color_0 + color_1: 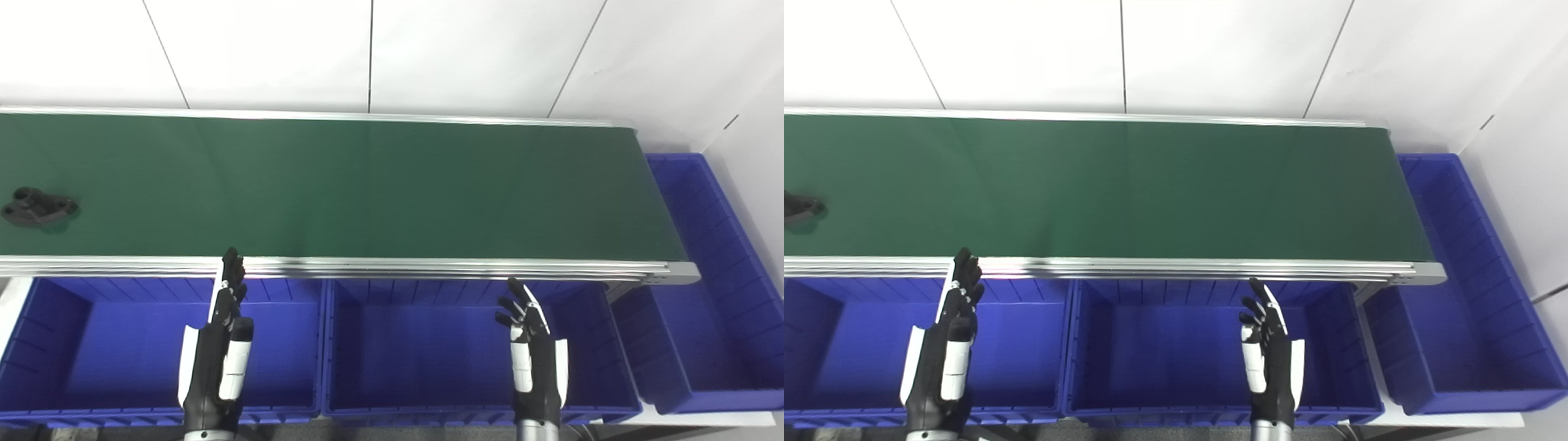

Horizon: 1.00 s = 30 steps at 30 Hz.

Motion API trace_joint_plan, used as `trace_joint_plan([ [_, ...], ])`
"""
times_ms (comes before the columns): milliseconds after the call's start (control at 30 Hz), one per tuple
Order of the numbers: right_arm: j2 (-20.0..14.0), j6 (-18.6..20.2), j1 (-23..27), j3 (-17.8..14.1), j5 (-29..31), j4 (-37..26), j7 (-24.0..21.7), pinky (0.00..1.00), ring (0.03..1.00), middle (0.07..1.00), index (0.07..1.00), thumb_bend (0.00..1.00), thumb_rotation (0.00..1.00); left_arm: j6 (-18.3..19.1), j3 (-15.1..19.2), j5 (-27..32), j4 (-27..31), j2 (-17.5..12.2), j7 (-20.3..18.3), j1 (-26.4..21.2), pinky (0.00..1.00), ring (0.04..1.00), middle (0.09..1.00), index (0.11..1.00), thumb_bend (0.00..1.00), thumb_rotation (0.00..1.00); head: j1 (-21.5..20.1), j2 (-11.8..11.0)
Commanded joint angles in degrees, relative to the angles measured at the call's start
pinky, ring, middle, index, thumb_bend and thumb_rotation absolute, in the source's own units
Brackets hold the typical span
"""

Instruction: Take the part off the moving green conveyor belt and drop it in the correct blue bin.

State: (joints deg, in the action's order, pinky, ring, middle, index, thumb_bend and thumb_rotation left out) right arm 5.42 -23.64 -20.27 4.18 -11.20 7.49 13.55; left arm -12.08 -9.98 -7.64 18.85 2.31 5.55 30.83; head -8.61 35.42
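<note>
Lying flat on the green conveyor belt [367,184] at its far left end, the black part [38,207] sat well apart from both of your hands. Your left hand [217,349] hovered over the left blue bin [37,343] just below the belt's near rail, fingers straight and holding nothing; your right hand [533,355] hung over the middle blue bin [429,343], fingers spread, empty. You were at the waiting stage; next you'd likely have needed to reach leftward over the rail.
</note>
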Motion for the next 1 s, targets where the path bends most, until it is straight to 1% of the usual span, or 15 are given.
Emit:
trace_joint_plan([
  [0,0.41,-2.95,0.53,0.01,-0.69,-0.90,0.58,0.74,0.832,0.895,0.850,0.83,1.00,-2.15,0.25,0.17,0.34,0.21,-0.30,-0.14,1.00,1.000,1.000,1.000,0.63,1.00,0.08,-0.21],
  [133,0.55,-3.03,0.78,-0.14,-0.84,-0.41,0.88,0.74,0.828,0.893,0.842,0.84,1.00,-1.46,0.43,1.21,0.11,0.61,-0.38,-0.41,1.00,1.000,1.000,1.000,0.64,1.00,0.06,-0.43],
  [367,0.31,-3.04,0.92,0.06,-0.88,-0.45,0.89,0.74,0.823,0.895,0.833,0.84,1.00,-0.37,0.59,1.11,0.34,0.82,-0.49,-0.45,1.00,1.000,1.000,1.000,0.63,1.00,0.27,-0.12],
  [433,-0.14,-3.19,1.02,0.32,-1.20,-0.37,1.02,0.75,0.824,0.898,0.838,0.85,1.00,0.71,0.64,1.52,0.57,1.07,-0.53,-0.41,1.00,1.000,1.000,1.000,0.63,1.00,0.43,0.01],
  [467,-0.47,-3.21,1.06,0.63,-1.35,-0.46,1.13,0.76,0.832,0.903,0.847,0.87,1.00,1.75,0.71,1.97,0.85,1.32,-0.52,-0.33,1.00,1.000,1.000,1.000,0.62,1.00,0.54,0.06],
  [533,-1.43,-3.25,1.21,1.65,-1.70,-0.70,1.73,0.77,0.841,0.906,0.855,0.88,1.00,3.77,0.87,2.58,1.53,1.86,-0.38,-0.16,1.00,1.000,1.000,1.000,0.61,1.00,0.74,0.17],
  [567,-2.16,-3.26,1.41,2.52,-2.00,-0.81,2.38,0.77,0.844,0.904,0.859,0.89,1.00,4.34,0.87,2.29,1.77,1.92,-0.33,-0.14,1.00,1.000,1.000,1.000,0.58,1.00,0.74,0.31],
  [733,-4.90,-3.27,2.23,6.18,-3.53,-1.15,5.94,0.79,0.866,0.913,0.879,0.95,1.00,5.48,0.97,1.72,2.27,1.88,-0.44,-0.07,1.00,1.000,1.000,1.000,0.50,1.00,0.21,0.42],
  [833,-6.74,-3.27,2.48,8.41,-4.38,-1.74,7.80,0.80,0.879,0.918,0.881,0.94,1.00,6.37,0.86,1.46,2.59,1.79,-0.56,-0.01,1.00,1.000,1.000,1.000,0.50,1.00,0.24,0.69],
  [967,-8.55,-3.28,2.32,10.19,-5.49,-2.88,8.79,0.81,0.888,0.928,0.886,0.92,0.98,7.14,0.50,1.95,2.83,1.73,-1.03,0.00,1.00,1.000,1.000,1.000,0.51,1.00,0.47,1.04],
])
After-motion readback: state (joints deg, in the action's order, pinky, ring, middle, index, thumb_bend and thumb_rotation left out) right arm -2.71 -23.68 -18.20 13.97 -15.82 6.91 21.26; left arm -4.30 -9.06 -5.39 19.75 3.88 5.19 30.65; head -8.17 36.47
